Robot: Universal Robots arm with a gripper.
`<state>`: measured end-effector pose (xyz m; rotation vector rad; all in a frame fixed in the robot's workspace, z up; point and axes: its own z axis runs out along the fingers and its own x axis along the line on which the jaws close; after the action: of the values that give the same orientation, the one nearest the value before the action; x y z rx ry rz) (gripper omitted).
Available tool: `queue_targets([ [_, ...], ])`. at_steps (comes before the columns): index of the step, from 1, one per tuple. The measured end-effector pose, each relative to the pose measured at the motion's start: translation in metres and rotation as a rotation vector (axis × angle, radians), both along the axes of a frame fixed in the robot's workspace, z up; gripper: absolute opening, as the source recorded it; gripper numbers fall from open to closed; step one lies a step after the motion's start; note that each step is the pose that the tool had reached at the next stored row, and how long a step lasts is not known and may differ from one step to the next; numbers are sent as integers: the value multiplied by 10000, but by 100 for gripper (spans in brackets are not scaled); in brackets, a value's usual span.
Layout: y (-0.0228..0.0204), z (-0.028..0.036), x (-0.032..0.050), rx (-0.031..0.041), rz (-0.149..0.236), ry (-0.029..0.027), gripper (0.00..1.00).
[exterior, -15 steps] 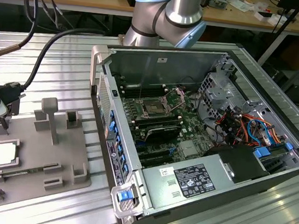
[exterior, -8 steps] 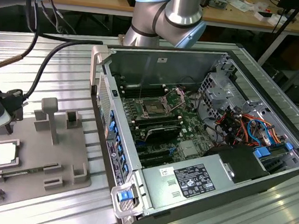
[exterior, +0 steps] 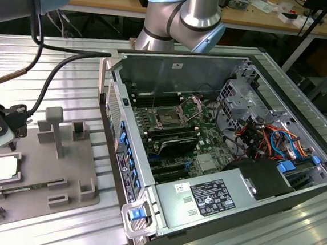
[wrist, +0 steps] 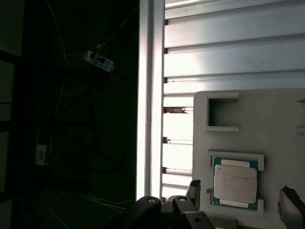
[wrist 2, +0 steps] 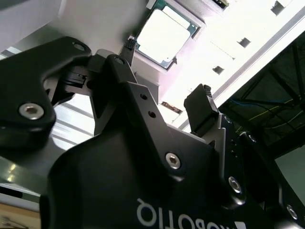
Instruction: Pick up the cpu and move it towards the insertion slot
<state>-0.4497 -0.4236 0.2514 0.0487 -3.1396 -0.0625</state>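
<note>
The pincer (wrist 2: 166, 71) hangs wide open and empty over the cpu (wrist: 234, 183), which lies in the grey tray (exterior: 37, 160). The insertion slot (exterior: 168, 118) sits well apart inside the case (exterior: 173, 72).

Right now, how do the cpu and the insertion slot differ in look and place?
The cpu has a pale silvery top; the insertion slot has a dark centre. The cpu lies on the grey tray outside the computer case; the insertion slot sits inside it. The cpu is a plain flat chip; the insertion slot carries a shiny metal frame. Both are square.
</note>
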Motion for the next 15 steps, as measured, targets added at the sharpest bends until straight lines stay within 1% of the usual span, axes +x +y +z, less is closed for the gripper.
queue_targets([
  [5,-1,-95,0,0,0,5,69],
  [7,-4,-161,0,0,0,11,69],
  [12,-11,-267,0,0,0,60,69],
  [15,-14,-304,0,0,-1,73,69],
])
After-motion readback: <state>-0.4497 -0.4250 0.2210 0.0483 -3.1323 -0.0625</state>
